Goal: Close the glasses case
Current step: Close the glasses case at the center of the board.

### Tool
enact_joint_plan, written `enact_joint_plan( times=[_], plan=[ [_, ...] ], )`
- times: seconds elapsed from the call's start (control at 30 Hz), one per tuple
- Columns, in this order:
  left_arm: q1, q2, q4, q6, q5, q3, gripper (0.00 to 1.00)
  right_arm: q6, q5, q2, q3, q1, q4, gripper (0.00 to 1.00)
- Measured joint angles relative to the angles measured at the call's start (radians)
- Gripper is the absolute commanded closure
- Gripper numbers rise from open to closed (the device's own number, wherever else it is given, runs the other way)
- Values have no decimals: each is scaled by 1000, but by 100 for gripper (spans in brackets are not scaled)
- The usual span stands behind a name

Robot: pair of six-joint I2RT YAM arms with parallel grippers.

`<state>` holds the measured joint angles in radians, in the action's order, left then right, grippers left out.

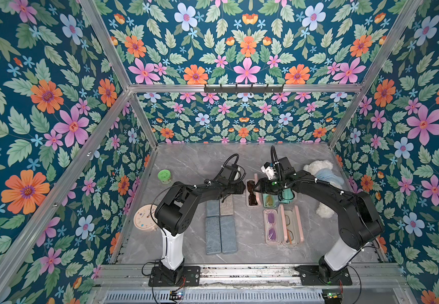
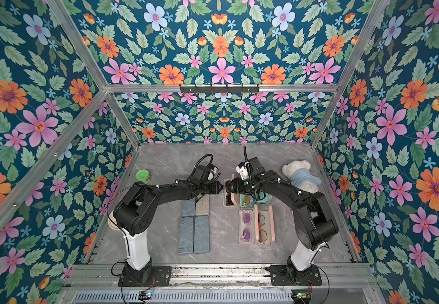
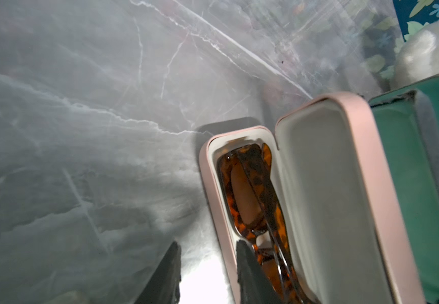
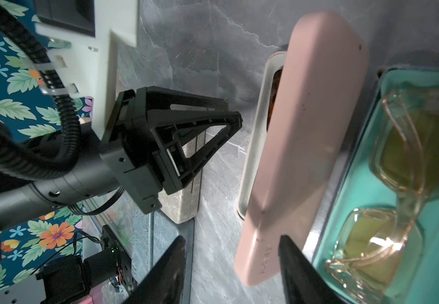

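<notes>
Pink case lies at three o'clock of my left tool, lid half-raised. Both tools are part-open and empty; my right tool straddles the lid. Next, I judge: press it toward nine o'clock until shut.

Only a faint, unreadable embossing shows on the pink case

The pink glasses case has a cream lining, and the sunglasses in it are brown-and-amber tortoiseshell. The teal case beside it holds yellow glasses with clear, peach-tinted frames. The desk is grey marble with white veins. The walls show pink, orange and pale-blue flowers with green leaves on dark blue.
</notes>
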<state>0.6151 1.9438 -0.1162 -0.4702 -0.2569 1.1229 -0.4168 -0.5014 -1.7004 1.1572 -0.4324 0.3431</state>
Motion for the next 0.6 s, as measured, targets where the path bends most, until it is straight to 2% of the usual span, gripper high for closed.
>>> enact_joint_plan(
  times=[0.4, 0.6],
  plan=[
    [13, 35, -15, 5, -3, 17, 63, -18, -2, -35, -13, 0, -48, 52],
    [23, 56, 2, 9, -2, 34, 72, -23, -3, -54, -14, -3, -55, 54]
  ],
)
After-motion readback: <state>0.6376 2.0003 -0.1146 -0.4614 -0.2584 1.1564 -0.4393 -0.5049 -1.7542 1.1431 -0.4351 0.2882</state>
